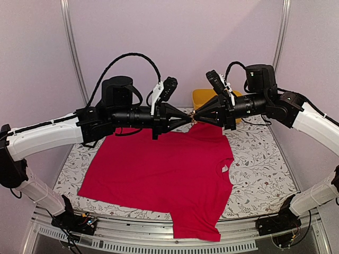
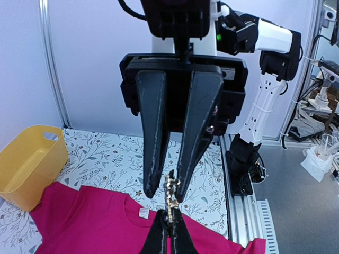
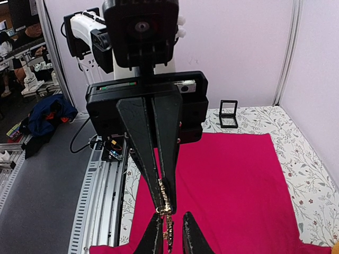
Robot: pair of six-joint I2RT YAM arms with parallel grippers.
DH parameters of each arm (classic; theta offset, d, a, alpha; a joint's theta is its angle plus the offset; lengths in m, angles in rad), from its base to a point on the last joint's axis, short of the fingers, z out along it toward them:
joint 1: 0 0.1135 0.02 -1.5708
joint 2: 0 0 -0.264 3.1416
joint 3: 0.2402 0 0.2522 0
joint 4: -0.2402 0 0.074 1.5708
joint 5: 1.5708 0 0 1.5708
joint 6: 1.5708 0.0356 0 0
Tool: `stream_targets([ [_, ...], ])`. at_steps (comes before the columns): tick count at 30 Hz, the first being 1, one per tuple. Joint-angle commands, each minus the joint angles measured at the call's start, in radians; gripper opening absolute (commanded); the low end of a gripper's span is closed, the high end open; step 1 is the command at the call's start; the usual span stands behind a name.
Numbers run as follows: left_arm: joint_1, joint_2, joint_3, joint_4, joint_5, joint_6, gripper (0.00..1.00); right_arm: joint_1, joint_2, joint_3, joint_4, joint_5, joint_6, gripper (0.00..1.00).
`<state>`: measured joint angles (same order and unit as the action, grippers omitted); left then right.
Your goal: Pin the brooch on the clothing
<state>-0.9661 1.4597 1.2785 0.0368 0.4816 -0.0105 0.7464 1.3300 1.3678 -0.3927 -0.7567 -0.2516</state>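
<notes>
Brooch (image 2: 170, 188) in air at upper mid-frame above shirt (image 1: 159, 174), well off bench (image 1: 259, 169) edges, open room around, my left fingers (image 2: 155, 241) pinching it, my right fingers (image 3: 193, 238) slightly spread about it

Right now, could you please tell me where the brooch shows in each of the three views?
Top external: the brooch, just above centre, over the T-shirt's far edge.
Left wrist: low centre, just right of the white neck label.
Right wrist: bottom centre.
Shared landmark: the red T-shirt lies beneath it in all three.
</notes>
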Motion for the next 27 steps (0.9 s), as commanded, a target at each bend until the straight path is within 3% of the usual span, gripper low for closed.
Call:
stream_targets([
  [1, -0.013, 0.008, 0.027, -0.001, 0.015, 0.009, 0.00, 0.004, -0.023, 0.022, -0.014, 0.034, -0.008, 0.11],
  [14, -0.039, 0.018, 0.039, 0.005, 0.028, 0.059, 0.00, 0.004, 0.003, 0.021, 0.001, 0.029, 0.007, 0.01],
  [21, -0.045, 0.020, 0.045, 0.005, 0.029, 0.072, 0.00, 0.004, 0.030, 0.025, -0.002, 0.016, 0.012, 0.04],
  [27, -0.048, 0.021, 0.045, 0.005, 0.029, 0.075, 0.00, 0.006, 0.040, 0.027, 0.009, 0.020, 0.012, 0.14],
])
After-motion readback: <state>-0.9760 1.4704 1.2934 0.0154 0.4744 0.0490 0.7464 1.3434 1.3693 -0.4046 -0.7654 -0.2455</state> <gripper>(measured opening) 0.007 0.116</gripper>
